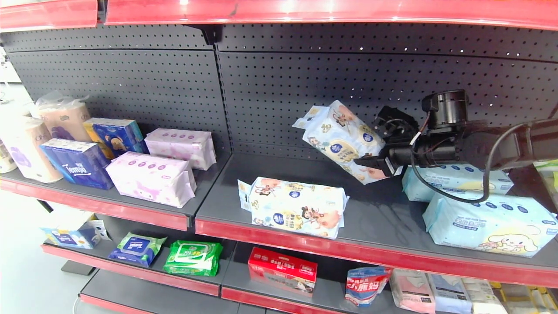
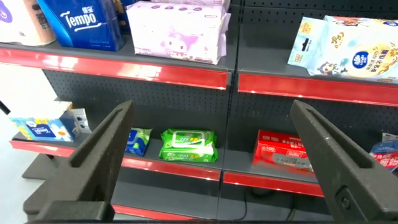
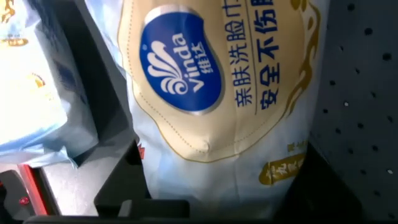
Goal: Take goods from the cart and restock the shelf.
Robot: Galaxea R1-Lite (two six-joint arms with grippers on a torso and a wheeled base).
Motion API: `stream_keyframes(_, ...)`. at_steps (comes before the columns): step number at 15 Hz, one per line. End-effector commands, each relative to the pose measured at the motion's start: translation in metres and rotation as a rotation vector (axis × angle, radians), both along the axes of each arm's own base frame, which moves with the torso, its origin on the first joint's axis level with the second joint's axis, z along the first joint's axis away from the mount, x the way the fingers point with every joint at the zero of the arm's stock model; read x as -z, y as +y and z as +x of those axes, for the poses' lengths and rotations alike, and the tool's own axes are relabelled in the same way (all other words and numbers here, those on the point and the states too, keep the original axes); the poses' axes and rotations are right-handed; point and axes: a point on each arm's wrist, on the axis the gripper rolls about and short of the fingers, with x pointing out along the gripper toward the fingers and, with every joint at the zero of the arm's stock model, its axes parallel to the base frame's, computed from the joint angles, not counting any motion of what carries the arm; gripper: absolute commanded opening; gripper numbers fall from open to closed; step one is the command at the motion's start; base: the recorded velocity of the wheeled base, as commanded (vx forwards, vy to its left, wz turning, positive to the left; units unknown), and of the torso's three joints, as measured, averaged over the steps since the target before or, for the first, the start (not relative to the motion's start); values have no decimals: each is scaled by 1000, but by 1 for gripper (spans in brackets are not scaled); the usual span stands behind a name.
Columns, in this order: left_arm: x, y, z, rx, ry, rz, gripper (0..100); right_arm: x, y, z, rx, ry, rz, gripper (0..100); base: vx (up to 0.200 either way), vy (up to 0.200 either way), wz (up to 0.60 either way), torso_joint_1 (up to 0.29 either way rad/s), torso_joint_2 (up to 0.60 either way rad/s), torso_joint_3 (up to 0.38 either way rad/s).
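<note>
A pale blue cartoon-print tissue pack (image 1: pixel 344 138) hangs tilted above the back of the middle shelf (image 1: pixel 375 218), close to the pegboard. My right gripper (image 1: pixel 378 165) is shut on its lower end; in the right wrist view the pack (image 3: pixel 217 93) sits between the dark fingers (image 3: pixel 118 186). A matching tissue pack (image 1: pixel 296 206) lies flat near the shelf's front edge, and its end (image 2: pixel 348 46) shows in the left wrist view. My left gripper (image 2: pixel 211 162) stands open and holds nothing, lower down in front of the shelves.
Light blue tissue packs (image 1: pixel 492 222) lie right of the held pack. Pink packs (image 1: pixel 152 176), blue boxes (image 1: pixel 78 161) and paper rolls (image 1: pixel 26 148) fill the left bay. On the lower shelf sit green wipes (image 1: pixel 192 257), a red box (image 1: pixel 282 270) and small bags (image 1: pixel 366 283).
</note>
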Motion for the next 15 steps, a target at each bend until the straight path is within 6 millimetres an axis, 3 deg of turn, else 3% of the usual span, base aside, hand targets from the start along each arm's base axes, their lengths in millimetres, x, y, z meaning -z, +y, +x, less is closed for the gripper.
stream_keyframes(1,0,0,0,0,0,0,100,4,-5,6,21,12,6,0,0,0,0,0,0,0)
stream_keyframes(9,0,0,0,0,0,0,100,26,-9,14,31,119,-36,0,0,0,0,0,0,0)
stream_keyframes(15,0,0,0,0,0,0,100,29,11,28,0,91,-65,0,0,0,0,0,0,0)
